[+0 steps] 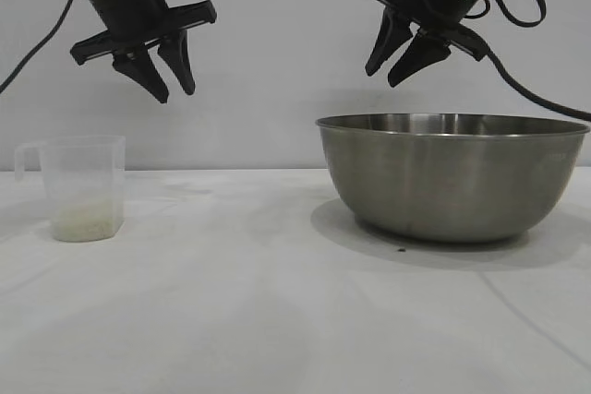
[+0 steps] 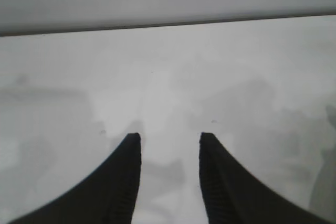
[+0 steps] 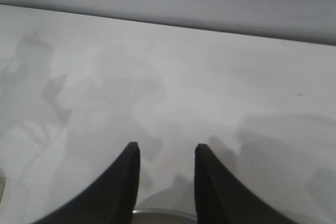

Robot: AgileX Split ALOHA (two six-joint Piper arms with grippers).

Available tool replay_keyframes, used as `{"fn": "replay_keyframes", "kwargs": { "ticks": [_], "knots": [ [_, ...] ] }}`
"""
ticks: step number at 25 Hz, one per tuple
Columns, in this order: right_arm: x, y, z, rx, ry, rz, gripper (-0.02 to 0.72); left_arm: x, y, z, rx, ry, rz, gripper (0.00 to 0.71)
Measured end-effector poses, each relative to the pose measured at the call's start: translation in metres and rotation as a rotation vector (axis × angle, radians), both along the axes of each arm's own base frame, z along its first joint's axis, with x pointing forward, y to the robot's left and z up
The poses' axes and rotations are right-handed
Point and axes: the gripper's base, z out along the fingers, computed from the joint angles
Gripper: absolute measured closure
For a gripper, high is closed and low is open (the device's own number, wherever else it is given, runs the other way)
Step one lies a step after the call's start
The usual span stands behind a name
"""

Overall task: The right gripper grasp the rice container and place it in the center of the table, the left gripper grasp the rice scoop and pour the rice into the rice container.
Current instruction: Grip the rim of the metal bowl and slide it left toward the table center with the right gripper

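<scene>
The rice container (image 1: 452,173), a large steel bowl, stands on the white table (image 1: 277,311) at the right. High above its left part hangs my right gripper (image 1: 382,74), open and empty; a sliver of the container's rim (image 3: 163,212) shows between its fingers in the right wrist view. The rice scoop (image 1: 83,186), a clear plastic cup with a loop handle, stands at the left with a thin layer of rice (image 1: 85,220) in its bottom. My left gripper (image 1: 177,95) hangs open and empty above and to the right of the scoop. The left wrist view shows its fingertips (image 2: 132,141) over bare table.
A plain grey wall (image 1: 277,43) backs the table. Black cables (image 1: 536,89) trail from the right arm past the bowl's right side. A small dark speck (image 1: 401,249) lies on the table in front of the bowl.
</scene>
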Motion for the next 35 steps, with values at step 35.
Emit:
{"fn": "replay_keyframes", "kwargs": {
  "ticks": [35],
  "knots": [
    [-0.121, -0.069, 0.045, -0.061, -0.288, -0.162, 0.455, -0.117, 0.04, 0.03, 0.121, -0.345, 0.085, 0.495]
  ]
}}
